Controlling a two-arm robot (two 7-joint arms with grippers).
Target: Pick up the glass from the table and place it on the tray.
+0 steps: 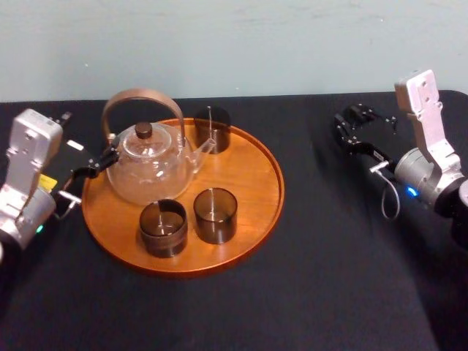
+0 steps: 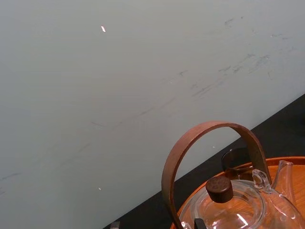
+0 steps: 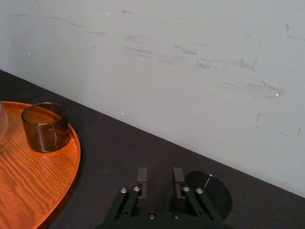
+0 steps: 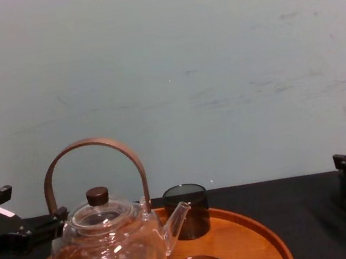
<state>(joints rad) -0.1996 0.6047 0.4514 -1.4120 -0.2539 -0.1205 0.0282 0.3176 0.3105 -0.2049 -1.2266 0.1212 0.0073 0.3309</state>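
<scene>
We find the glass on the table, off the tray.
Head: we see left gripper at tray's left rim, grip we cannot tell. Right wrist: right gripper parted, empty, glass just beside it, near table's back edge.

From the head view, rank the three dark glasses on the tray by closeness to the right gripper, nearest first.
1. Back glass: at the far side of the tray, beside the spout of the teapot, about level with the right gripper.
2. Front-right glass: as far left as the first, but closer to the robot.
3. Front-left glass: farther left again, at the tray's front.
</scene>
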